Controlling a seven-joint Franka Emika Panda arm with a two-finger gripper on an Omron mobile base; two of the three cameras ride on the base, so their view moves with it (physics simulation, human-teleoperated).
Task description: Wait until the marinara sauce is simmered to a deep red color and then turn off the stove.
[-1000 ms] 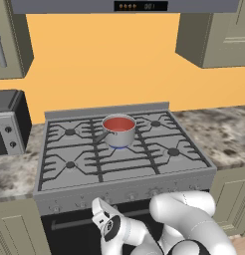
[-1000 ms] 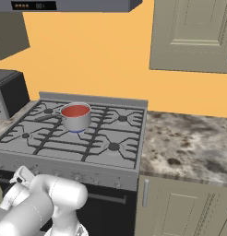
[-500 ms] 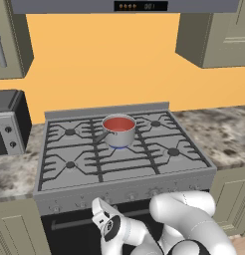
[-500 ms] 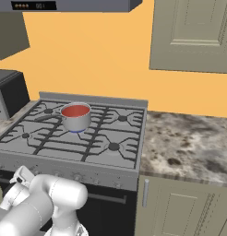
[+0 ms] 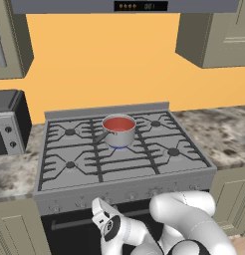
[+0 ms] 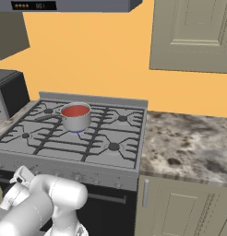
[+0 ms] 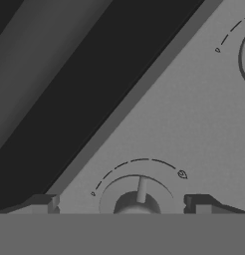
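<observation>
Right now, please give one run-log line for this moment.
sauce: orange-red, in saucepan on stove | gripper: open, fingers either side of front knob

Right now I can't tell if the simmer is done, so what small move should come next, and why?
Probably hold the open tool where it is, its tips either side of a front knob on the stove. The marinara sauce looks orange-red rather than deep red, with a blue flame under the saucepan.
</observation>
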